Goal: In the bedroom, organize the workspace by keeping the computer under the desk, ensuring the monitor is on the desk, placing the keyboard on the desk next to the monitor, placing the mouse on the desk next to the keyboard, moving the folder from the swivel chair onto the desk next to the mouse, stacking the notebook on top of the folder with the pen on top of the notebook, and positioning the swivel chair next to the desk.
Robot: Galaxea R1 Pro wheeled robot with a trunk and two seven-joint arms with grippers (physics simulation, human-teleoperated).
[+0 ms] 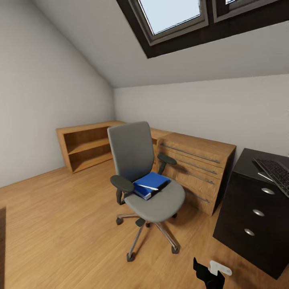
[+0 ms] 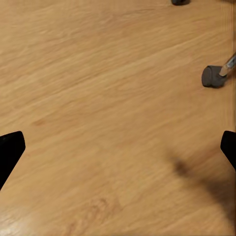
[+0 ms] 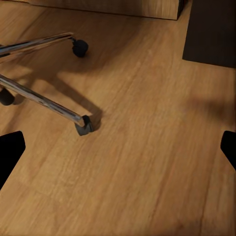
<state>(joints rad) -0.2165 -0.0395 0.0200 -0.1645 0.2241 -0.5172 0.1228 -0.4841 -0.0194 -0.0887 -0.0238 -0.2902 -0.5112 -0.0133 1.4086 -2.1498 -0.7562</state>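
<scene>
The grey swivel chair [image 1: 138,168] stands mid-room on the wood floor, left of the black desk [image 1: 251,160] with its three-drawer unit. On the seat lies the blue folder [image 1: 154,180], and the thin white pen [image 1: 148,187] rests on top of it. The black keyboard [image 1: 277,171] lies on the desk top at the right edge. My right gripper [image 1: 210,273] pokes in at the bottom, near the chair base. Over bare floor my left gripper [image 2: 118,152] is open, with a chair castor [image 2: 212,76] ahead. My right gripper [image 3: 118,152] is open beside a chrome chair leg [image 3: 44,101].
A light-wood drawer chest [image 1: 198,168] stands against the back wall between chair and desk. A low open wooden shelf [image 1: 86,146] fills the back left corner. The ceiling slopes down with a skylight [image 1: 172,16]. Wood floor spreads wide to the left.
</scene>
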